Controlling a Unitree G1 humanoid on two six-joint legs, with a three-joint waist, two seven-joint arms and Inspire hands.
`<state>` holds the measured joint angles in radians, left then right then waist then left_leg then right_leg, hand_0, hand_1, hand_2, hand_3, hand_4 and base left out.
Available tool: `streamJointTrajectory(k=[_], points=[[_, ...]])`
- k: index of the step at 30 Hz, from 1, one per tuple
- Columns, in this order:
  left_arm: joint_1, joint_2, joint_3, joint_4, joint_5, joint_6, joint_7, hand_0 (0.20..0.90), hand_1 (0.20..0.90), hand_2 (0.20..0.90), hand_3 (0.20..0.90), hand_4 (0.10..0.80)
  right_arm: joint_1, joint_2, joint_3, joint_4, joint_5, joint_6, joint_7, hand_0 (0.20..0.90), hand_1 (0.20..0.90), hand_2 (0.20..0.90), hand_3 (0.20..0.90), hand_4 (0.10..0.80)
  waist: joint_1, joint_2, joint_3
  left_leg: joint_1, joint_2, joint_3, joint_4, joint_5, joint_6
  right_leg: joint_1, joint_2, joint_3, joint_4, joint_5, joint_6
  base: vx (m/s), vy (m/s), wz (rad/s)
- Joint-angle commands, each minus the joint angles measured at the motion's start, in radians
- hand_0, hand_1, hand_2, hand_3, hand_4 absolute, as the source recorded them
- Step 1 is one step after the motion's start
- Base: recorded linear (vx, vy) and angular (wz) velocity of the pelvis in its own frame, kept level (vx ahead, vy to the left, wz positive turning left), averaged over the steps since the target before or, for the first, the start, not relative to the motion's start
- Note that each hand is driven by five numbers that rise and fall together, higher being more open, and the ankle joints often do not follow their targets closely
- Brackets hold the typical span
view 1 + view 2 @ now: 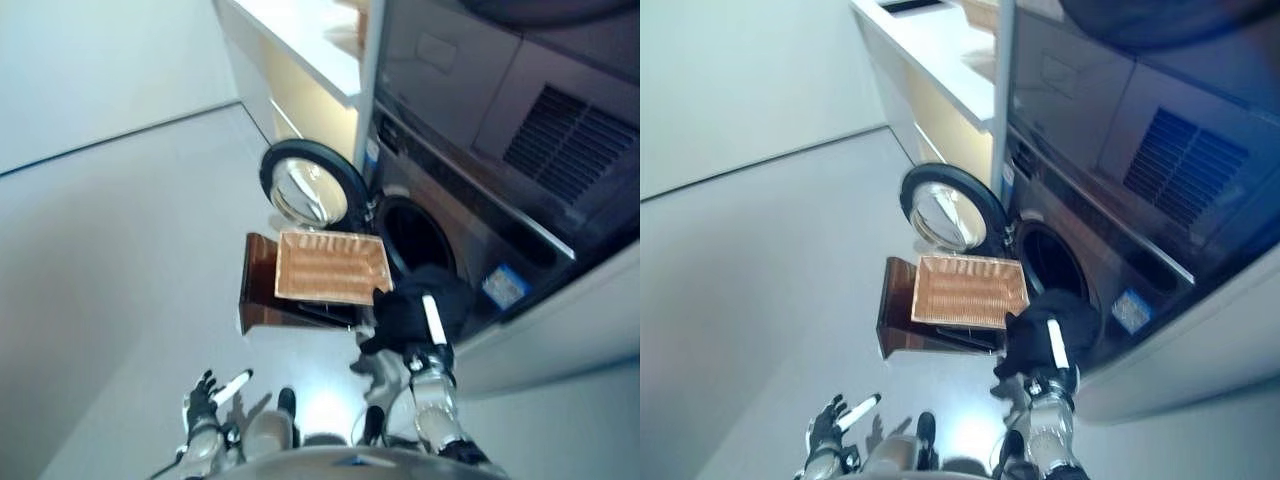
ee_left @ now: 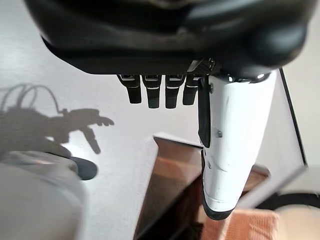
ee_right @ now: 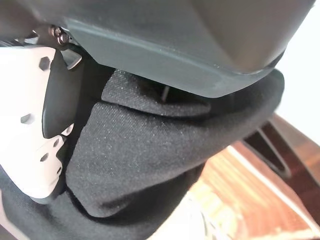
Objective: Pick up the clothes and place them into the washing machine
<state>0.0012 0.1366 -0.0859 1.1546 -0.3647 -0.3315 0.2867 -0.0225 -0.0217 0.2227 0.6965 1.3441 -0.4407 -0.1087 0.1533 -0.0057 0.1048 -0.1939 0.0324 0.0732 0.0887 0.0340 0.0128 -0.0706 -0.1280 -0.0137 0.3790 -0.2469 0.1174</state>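
Note:
My right hand [image 1: 425, 335] is shut on a black garment [image 1: 405, 310] and holds it just in front of the washing machine's open drum [image 1: 415, 235], beside the wicker basket's corner. In the right wrist view the black cloth [image 3: 150, 150] is bunched against the palm beside the white-covered thumb [image 3: 30, 130]. The wicker basket [image 1: 332, 267] rests on the dark brown box [image 1: 262, 285] with no clothes showing in it. The round door [image 1: 305, 190] stands open to the left of the drum. My left hand [image 1: 205, 395] hangs low over the floor, fingers straight, holding nothing.
The grey washing machine [image 1: 480, 180] fills the right side, with a second appliance stacked above it. A white counter and cabinet [image 1: 300, 50] stand behind the door. Pale open floor [image 1: 120, 250] spreads to the left of the box.

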Motion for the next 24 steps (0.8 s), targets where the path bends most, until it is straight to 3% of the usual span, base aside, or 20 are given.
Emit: streamJointTrajectory(k=[1, 2, 3, 4, 6, 8, 9, 10, 13, 14, 17, 19, 21, 22, 24], points=[[-0.060, 0.075, -0.017, -0.031, 0.013, -0.054, 0.024, 0.900, 0.900, 0.900, 0.900, 0.800, -0.104, 0.017, -0.003, -0.107, -0.045, -0.014, 0.081, 0.200, 0.200, 0.200, 0.200, 0.300, 0.024, -0.021, -0.030, -0.081, 0.001, -0.003, -0.019, 0.121, -0.047, 0.212, -0.046, 0.015, -0.245, 0.193, 0.027, 0.226, 0.140, -0.33], [-0.082, 0.090, -0.028, -0.032, 0.032, -0.048, 0.030, 0.900, 0.900, 0.900, 0.900, 0.800, -0.113, 0.026, 0.004, -0.096, -0.031, -0.006, 0.098, 0.200, 0.200, 0.200, 0.200, 0.300, 0.028, -0.034, -0.020, -0.064, -0.022, 0.007, -0.006, 0.084, -0.016, 0.142, -0.059, 0.024, -0.117, 0.284, 0.045, 0.284, 0.187, -0.42], [-0.090, 0.095, -0.032, -0.032, 0.031, -0.044, 0.030, 0.900, 0.900, 0.900, 0.900, 0.800, -0.120, 0.034, 0.013, -0.091, -0.026, -0.004, 0.096, 0.200, 0.200, 0.200, 0.200, 0.300, 0.028, -0.035, -0.011, -0.052, -0.029, 0.013, -0.003, 0.066, -0.001, 0.099, -0.058, 0.021, -0.046, 0.332, 0.050, 0.212, 0.155, -0.30], [-0.090, 0.095, -0.031, -0.032, 0.031, -0.043, 0.030, 0.900, 0.900, 0.900, 0.900, 0.800, -0.121, 0.034, 0.012, -0.091, -0.026, -0.004, 0.096, 0.200, 0.200, 0.200, 0.200, 0.300, 0.029, -0.037, -0.011, -0.054, -0.030, 0.015, -0.002, 0.065, 0.000, 0.095, -0.059, 0.024, -0.041, 0.330, 0.051, 0.104, 0.095, -0.25], [-0.113, 0.110, -0.042, -0.039, 0.025, -0.045, 0.030, 0.900, 0.900, 0.900, 0.900, 0.800, -0.133, 0.042, 0.025, -0.092, -0.012, 0.002, 0.104, 0.200, 0.200, 0.200, 0.200, 0.300, 0.012, -0.024, 0.023, -0.033, -0.033, 0.004, 0.001, 0.055, 0.015, 0.013, -0.023, 0.021, 0.072, 0.363, 0.050, 0.112, 0.091, -0.09], [-0.142, 0.123, -0.056, -0.040, 0.019, -0.050, 0.032, 0.900, 0.900, 0.900, 0.900, 0.800, -0.154, 0.047, 0.040, -0.079, -0.001, 0.003, 0.106, 0.200, 0.200, 0.200, 0.200, 0.300, -0.008, -0.004, 0.056, -0.003, -0.035, -0.019, -0.012, 0.044, 0.018, -0.065, -0.003, -0.004, 0.078, 0.317, 0.032, 0.179, 0.032, 0.07], [-0.161, 0.125, -0.060, -0.037, 0.010, -0.057, 0.033, 0.900, 0.900, 0.900, 0.900, 0.800, -0.179, 0.052, 0.033, -0.067, 0.006, 0.002, 0.100, 0.200, 0.200, 0.200, 0.200, 0.300, -0.012, 0.007, 0.068, 0.023, -0.033, -0.026, -0.038, 0.035, 0.001, -0.110, -0.047, -0.080, -0.060, 0.267, 0.020, 0.241, -0.071, 0.11], [-0.160, 0.119, -0.065, -0.038, 0.004, -0.062, 0.029, 0.900, 0.900, 0.900, 0.900, 0.800, -0.193, 0.052, 0.024, -0.044, 0.007, 0.003, 0.094, 0.200, 0.200, 0.200, 0.200, 0.300, -0.019, 0.008, 0.072, 0.044, -0.034, -0.030, -0.055, 0.027, -0.009, -0.120, -0.074, -0.121, -0.154, 0.273, 0.021, 0.273, -0.127, 0.04], [-0.152, 0.110, -0.049, -0.023, -0.016, -0.067, 0.021, 0.900, 0.900, 0.900, 0.900, 0.800, -0.221, 0.054, 0.012, -0.015, -0.017, -0.003, 0.072, 0.200, 0.200, 0.200, 0.200, 0.300, -0.032, 0.001, 0.088, 0.103, -0.045, -0.041, -0.086, -0.008, -0.033, -0.164, -0.098, -0.176, -0.371, 0.380, 0.057, 0.266, -0.135, 0.05], [-0.144, 0.106, -0.048, -0.024, -0.016, -0.067, 0.018, 0.900, 0.900, 0.900, 0.900, 0.800, -0.218, 0.052, 0.007, -0.016, -0.022, -0.005, 0.065, 0.200, 0.200, 0.200, 0.200, 0.300, -0.046, 0.000, 0.091, 0.115, -0.046, -0.050, -0.088, -0.013, -0.035, -0.168, -0.091, -0.140, -0.379, 0.400, 0.064, 0.173, -0.075, 0.14], [-0.126, 0.098, -0.048, -0.024, -0.008, -0.069, 0.015, 0.900, 0.900, 0.900, 0.900, 0.800, -0.189, 0.049, -0.011, -0.020, -0.016, -0.011, 0.065, 0.200, 0.200, 0.200, 0.200, 0.300, -0.052, -0.009, 0.082, 0.132, -0.058, -0.069, -0.092, -0.030, -0.039, -0.133, -0.085, -0.109, -0.392, 0.410, 0.061, 0.162, -0.115, 0.49], [-0.118, 0.090, -0.053, -0.024, -0.004, -0.073, 0.014, 0.900, 0.900, 0.900, 0.900, 0.800, -0.180, 0.045, -0.020, -0.009, -0.015, -0.012, 0.066, 0.200, 0.200, 0.200, 0.200, 0.300, -0.054, -0.003, 0.074, 0.134, -0.052, -0.075, -0.097, -0.030, -0.044, -0.124, -0.087, -0.124, -0.389, 0.414, 0.059, 0.133, -0.140, 0.97], [-0.100, 0.068, -0.073, -0.031, -0.003, -0.075, -0.003, 0.900, 0.900, 0.900, 0.900, 0.800, -0.167, 0.026, -0.037, -0.009, -0.020, -0.019, 0.063, 0.200, 0.200, 0.200, 0.200, 0.300, -0.073, 0.015, 0.063, 0.109, -0.031, -0.091, -0.035, -0.058, -0.071, -0.097, -0.082, -0.153, -0.413, 0.402, 0.044, 0.110, -0.221, 0.81], [-0.093, 0.062, -0.076, -0.037, -0.003, -0.079, -0.001, 0.900, 0.900, 0.900, 0.900, 0.800, -0.166, 0.020, -0.042, -0.003, -0.023, -0.022, 0.064, 0.200, 0.200, 0.200, 0.200, 0.300, -0.074, 0.017, 0.068, 0.076, -0.031, -0.090, 0.049, -0.078, -0.085, -0.086, -0.079, -0.158, -0.409, 0.389, 0.036, 0.064, -0.211, 0.39], [-0.073, 0.048, -0.075, -0.052, -0.039, -0.083, -0.012, 0.900, 0.900, 0.900, 0.900, 0.800, -0.164, 0.017, -0.043, -0.001, -0.017, -0.033, 0.064, 0.200, 0.200, 0.200, 0.200, 0.300, -0.067, 0.030, 0.085, 0.009, -0.015, -0.102, 0.211, -0.042, -0.110, -0.056, -0.068, -0.173, -0.407, 0.364, 0.006, 0.039, -0.176, 0.38]])
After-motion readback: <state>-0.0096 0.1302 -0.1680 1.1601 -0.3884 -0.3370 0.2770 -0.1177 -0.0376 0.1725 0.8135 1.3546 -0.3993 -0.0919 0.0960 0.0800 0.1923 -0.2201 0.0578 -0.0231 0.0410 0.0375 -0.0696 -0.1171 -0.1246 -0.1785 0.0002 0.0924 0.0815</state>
